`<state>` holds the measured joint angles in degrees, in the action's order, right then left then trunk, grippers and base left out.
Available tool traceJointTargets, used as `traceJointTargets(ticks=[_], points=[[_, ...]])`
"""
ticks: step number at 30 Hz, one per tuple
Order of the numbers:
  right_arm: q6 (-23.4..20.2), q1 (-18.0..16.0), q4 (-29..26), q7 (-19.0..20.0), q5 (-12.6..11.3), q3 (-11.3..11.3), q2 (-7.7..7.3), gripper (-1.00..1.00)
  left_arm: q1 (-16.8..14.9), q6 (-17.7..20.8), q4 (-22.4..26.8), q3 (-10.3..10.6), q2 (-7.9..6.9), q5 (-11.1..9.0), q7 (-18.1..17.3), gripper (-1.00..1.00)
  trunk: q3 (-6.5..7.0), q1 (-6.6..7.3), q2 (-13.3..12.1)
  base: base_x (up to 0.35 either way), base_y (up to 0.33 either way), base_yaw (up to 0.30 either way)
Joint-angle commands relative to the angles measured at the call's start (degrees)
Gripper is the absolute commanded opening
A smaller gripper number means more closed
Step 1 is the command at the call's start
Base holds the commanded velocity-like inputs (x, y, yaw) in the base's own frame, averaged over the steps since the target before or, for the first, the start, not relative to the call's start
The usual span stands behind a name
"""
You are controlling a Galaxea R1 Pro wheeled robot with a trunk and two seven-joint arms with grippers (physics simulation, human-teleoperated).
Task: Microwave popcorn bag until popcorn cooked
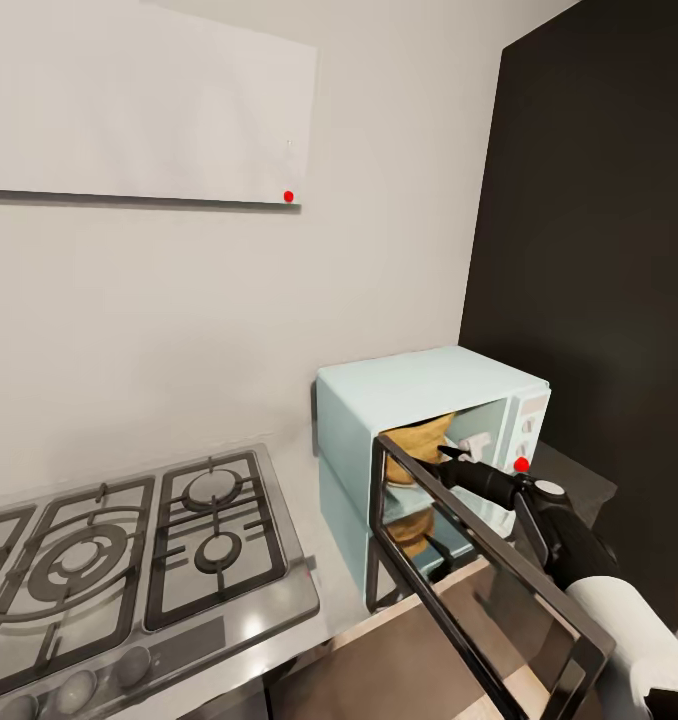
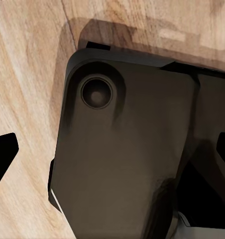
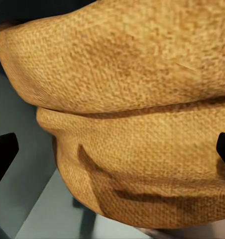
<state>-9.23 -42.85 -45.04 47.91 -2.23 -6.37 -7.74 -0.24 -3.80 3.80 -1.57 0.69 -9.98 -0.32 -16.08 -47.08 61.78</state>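
Note:
The mint-blue microwave (image 1: 419, 385) stands on the countertop (image 1: 301, 480) with its dark glass door (image 1: 479, 570) swung open toward me. Inside it sits the tan burlap popcorn bag (image 1: 424, 435), seen close up in the right wrist view (image 3: 127, 99). My right gripper (image 1: 447, 456) reaches into the opening just in front of the bag, and it is open (image 3: 112, 149) with its fingertips (image 3: 3, 154) spread wide on either side. The popcorn itself is hidden. My left gripper (image 2: 112, 154) is open, hanging over my dark base (image 2: 127, 149).
A gas hob (image 1: 129, 540) with grey grates lies left of the microwave. A dark tall panel (image 1: 589, 250) rises to its right, and a white wall cabinet (image 1: 149, 100) hangs above. A wooden floor (image 2: 28, 74) lies below.

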Motion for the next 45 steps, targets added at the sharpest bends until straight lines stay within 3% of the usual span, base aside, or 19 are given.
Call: traceJointTargets(ticks=[1,6,8,12,13,24,30,40,43,45], points=[[-0.5,0.0,0.0,0.3,-0.2,-0.1,-0.01,1.00,0.0,-0.2,0.0,-0.1,0.01,-0.3,0.0,1.00,-0.07,0.00,0.0,0.000,0.000,0.000],[-0.4,0.0,-0.1,2.9,-0.2,0.2,-1.08,1.00,0.0,-0.2,0.0,-0.1,0.01,-0.3,0.0,1.00,-0.07,0.00,0.0,0.000,0.000,0.000],[-0.5,0.0,-0.1,5.5,-0.2,0.2,-3.05,1.00,0.0,-0.2,0.0,-0.1,0.01,-0.3,0.0,1.00,-0.07,0.00,0.0,0.000,0.000,0.000],[-3.3,0.0,1.1,7.1,-0.2,0.2,-12.04,1.00,0.0,-0.2,0.0,-0.1,-0.07,-0.4,0.0,1.00,-0.07,0.00,0.0,0.000,0.000,0.000],[-3.7,0.0,2.1,7.4,-0.2,0.2,-12.85,1.00,0.0,-0.2,0.0,-0.1,-0.07,-0.4,0.0,1.00,-0.07,0.00,0.0,0.000,0.000,0.000],[-4.8,0.0,3.7,6.8,-0.3,-0.3,-13.17,1.00,0.0,-0.2,0.0,-0.4,-0.02,-0.7,0.2,1.00,-0.07,0.00,0.0,-0.152,-0.048,0.000],[-10.4,0.0,3.7,6.6,0.0,-1.7,-13.17,1.00,0.0,-0.2,0.0,-0.3,-0.07,-0.7,0.2,1.00,-0.07,0.00,0.0,-0.243,-0.075,0.040],[-11.0,0.0,3.7,1.5,-0.1,-1.9,-13.18,1.00,0.0,-0.2,0.0,-0.3,0.00,-0.7,0.2,1.00,-0.07,0.00,0.0,-0.005,-0.001,0.196],[-10.5,0.0,3.7,0.6,-0.1,-4.0,-13.12,1.00,0.0,-0.2,0.0,-0.3,-0.04,-0.7,0.2,1.00,-0.07,0.00,0.0,0.000,-0.115,0.015],[-10.1,0.0,3.7,-0.2,-0.1,-7.4,-13.00,1.00,0.0,-0.2,0.0,-0.3,-0.07,-0.7,0.2,1.00,-0.07,0.00,0.0,0.000,-0.248,0.003]])
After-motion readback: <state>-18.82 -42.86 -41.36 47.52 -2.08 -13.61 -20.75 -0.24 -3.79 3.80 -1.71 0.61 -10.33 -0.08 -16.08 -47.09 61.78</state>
